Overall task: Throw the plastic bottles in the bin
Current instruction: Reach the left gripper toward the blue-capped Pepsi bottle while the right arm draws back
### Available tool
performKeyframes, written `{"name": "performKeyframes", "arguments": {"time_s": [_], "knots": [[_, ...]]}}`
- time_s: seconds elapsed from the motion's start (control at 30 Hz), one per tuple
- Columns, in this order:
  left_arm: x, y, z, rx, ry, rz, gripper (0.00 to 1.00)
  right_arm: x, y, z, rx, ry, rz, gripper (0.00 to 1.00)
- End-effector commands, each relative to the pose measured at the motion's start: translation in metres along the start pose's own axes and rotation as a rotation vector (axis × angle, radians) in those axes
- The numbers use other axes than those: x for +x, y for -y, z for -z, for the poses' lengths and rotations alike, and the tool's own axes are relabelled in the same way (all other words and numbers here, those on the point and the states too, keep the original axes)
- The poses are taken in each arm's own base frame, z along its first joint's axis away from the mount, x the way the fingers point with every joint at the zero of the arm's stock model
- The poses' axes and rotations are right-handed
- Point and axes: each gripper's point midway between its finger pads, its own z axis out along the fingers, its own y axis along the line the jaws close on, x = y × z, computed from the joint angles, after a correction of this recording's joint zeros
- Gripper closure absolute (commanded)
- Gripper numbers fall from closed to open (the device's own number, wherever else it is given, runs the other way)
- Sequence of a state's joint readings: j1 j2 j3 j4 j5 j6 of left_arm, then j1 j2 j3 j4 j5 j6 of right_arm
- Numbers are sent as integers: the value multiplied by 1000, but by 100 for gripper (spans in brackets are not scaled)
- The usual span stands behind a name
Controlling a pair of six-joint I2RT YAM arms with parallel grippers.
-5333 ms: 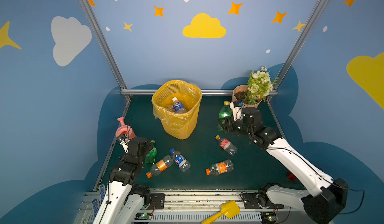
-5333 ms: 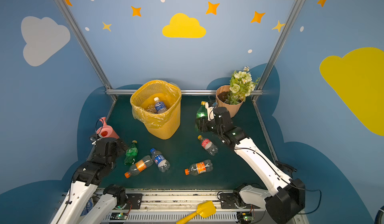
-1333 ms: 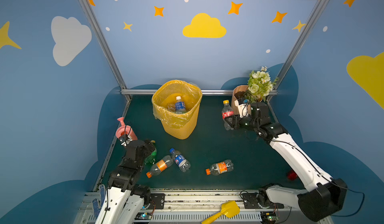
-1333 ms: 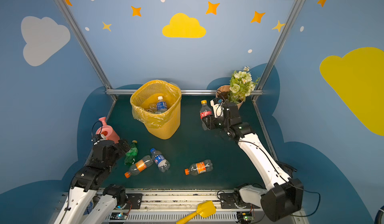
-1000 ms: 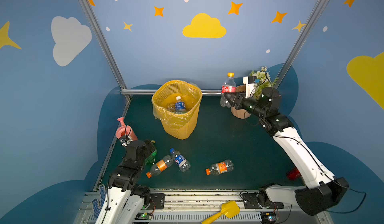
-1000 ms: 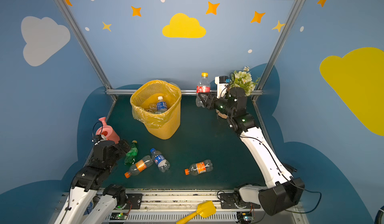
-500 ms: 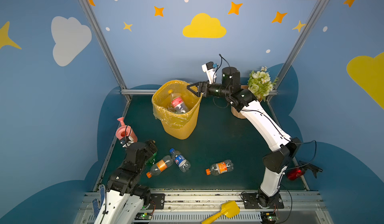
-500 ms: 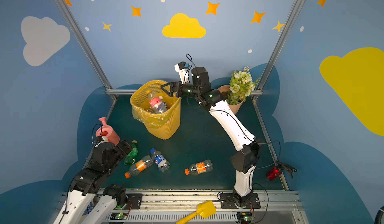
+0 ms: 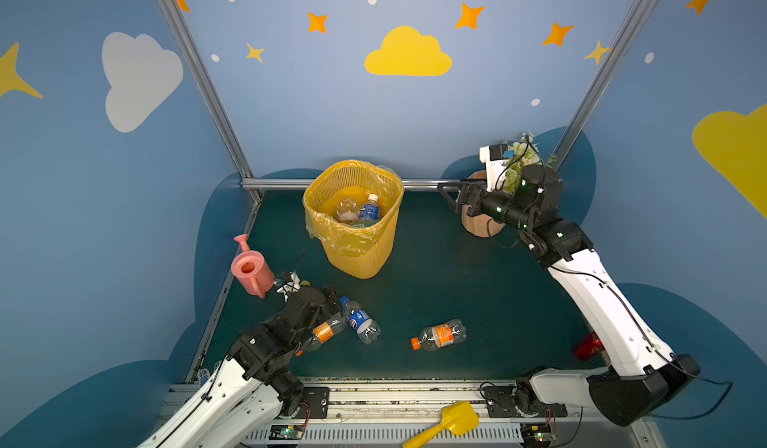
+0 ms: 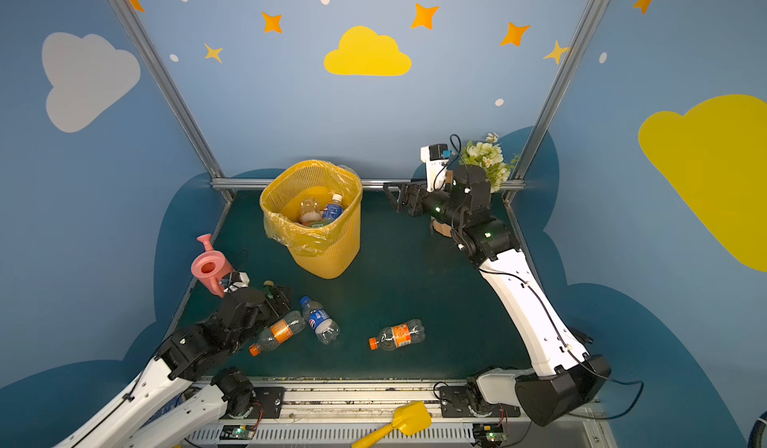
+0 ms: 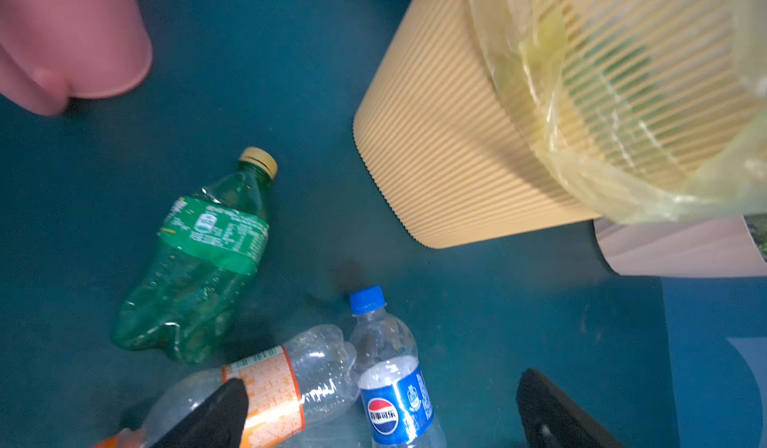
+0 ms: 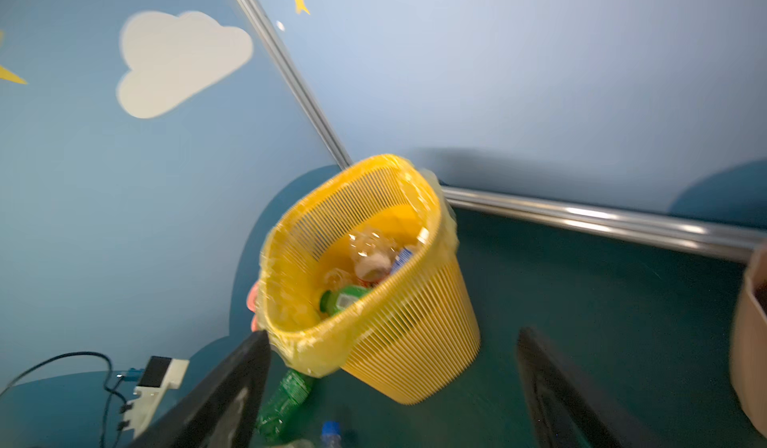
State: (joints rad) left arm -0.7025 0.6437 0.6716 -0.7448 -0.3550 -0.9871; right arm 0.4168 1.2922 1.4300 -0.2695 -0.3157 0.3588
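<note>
Top views both give you the bin (image 9: pixel 361 261) upright toward the back of the dark green floor (image 9: pixel 436 284). It is a tall yellow ribbed mesh basket, with its yellow bag (image 9: pixel 348 240) folded over the rim and hanging crumpled down the front. Inside you can pick out a blue-label bottle (image 9: pixel 368 210) with a white cap, leaning beside a clear crushed bottle (image 9: pixel 346 211). The right wrist view adds a buried green bottle (image 12: pixel 342 300) lower down, though blur there probably hides more of the heap.

Right of the bin, the peach pot (image 9: pixel 477 229) with white flowers (image 10: pixel 485 161) is mostly hidden behind your right arm. The pink can (image 9: pixel 249 269) stands at the left edge of the floor.

Four more lie on their sides in front of the bin. A dented green bottle (image 11: pixel 199 259), with a gold cap and green label, is nearest the can. In both top views your left arm covers all but its cap. Just beside it, touching each other, are a clear orange-label bottle (image 9: pixel 326 331) and a clear Pepsi bottle (image 9: pixel 360 321) with a blue cap. A lone orange bottle (image 9: pixel 440 336) lies well apart to the right.

Your left gripper (image 11: pixel 379 383) hangs over that cluster, fingers spread wide and holding nothing. One fingertip overlaps the orange-label bottle in the left wrist view, and you cannot tell whether it touches. Your right gripper (image 9: pixel 450 196) is in the air right of the bin, in front of the pot, fingers wide and empty. A yellow scoop (image 9: pixel 452 421) is cut off at the bottom edge.
</note>
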Motion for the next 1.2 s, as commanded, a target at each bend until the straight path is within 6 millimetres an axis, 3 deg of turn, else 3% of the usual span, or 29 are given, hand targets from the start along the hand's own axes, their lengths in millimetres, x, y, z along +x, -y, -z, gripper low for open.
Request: {"name": "performKeyframes", "arguments": {"time_s": [0.0,0.13,0.37,0.77,1.17], "knots": [[4,20,0,35,3,51,0,32,37,3,108,-33,-45,8],[24,37,-9,40,-43,1,0,66,69,16,203,-68,-102,8],[67,40,-34,27,-161,-3,2,113,105,39,301,-117,-192,7],[98,34,-59,-2,-246,-4,8,127,121,44,320,-110,-299,7],[113,28,-79,2,-295,46,18,129,123,42,314,-118,-326,7]]}}
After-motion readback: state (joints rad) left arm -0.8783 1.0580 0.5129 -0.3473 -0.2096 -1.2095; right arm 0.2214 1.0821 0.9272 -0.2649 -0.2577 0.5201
